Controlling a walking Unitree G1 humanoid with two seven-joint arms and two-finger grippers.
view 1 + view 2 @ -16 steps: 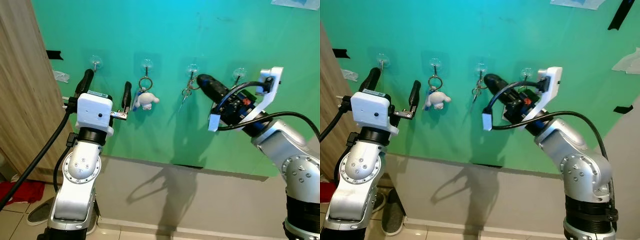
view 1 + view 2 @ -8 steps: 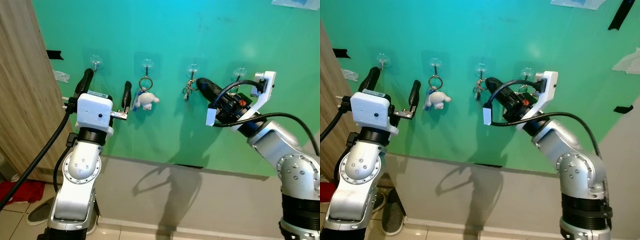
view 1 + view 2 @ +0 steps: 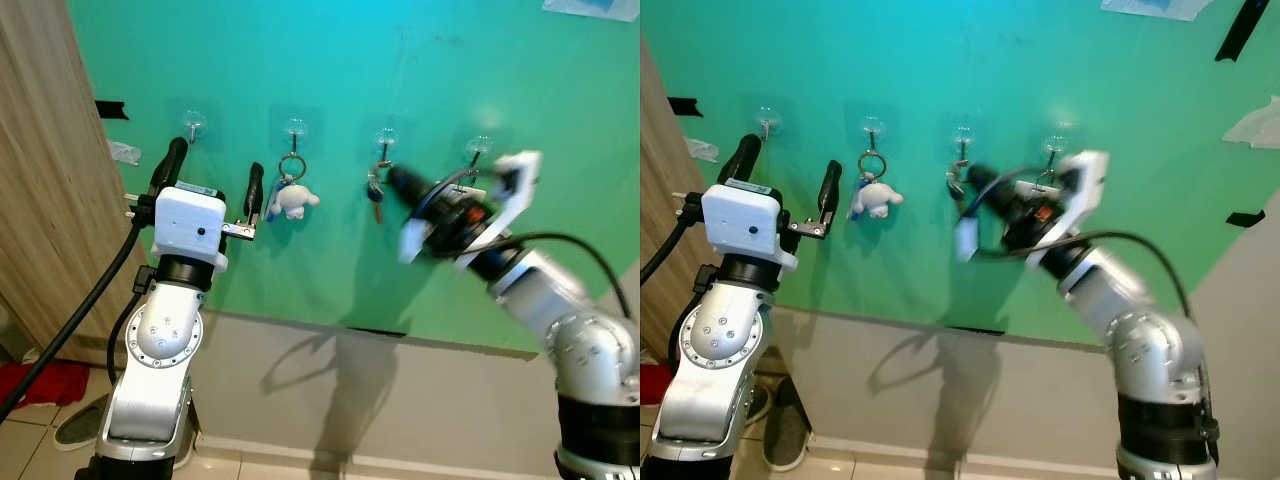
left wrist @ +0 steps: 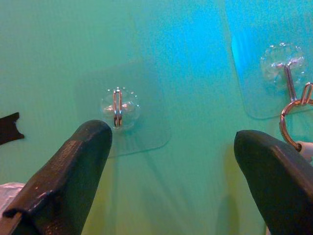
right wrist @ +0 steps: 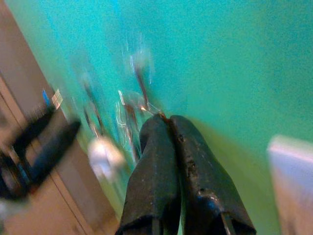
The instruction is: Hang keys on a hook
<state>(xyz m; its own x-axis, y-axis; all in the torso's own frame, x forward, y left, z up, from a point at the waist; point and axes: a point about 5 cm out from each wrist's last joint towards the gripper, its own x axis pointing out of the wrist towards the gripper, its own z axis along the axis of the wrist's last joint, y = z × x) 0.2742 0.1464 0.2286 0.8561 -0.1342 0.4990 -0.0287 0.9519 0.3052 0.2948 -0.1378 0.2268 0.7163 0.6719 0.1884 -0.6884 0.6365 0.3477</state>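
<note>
You're facing a green wall [image 3: 450, 60] with four clear stick-on hooks in a row. The small bunch of metal keys [image 3: 375, 189] hangs from the third hook [image 3: 384, 140], so the hanging looks done. Your right hand [image 3: 396, 180], blurred, sits just beside it, fingers pressed together on the keys' ring. Next, let go and back it straight off without snagging. Your left hand [image 3: 212, 180] hovers spread open near the first hook [image 4: 118, 105].

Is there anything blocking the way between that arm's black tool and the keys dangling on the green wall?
Nothing visible stands between them. The keys hang from the third hook, and the right tool sits right beside them with its fingers pressed together on their ring.
</note>
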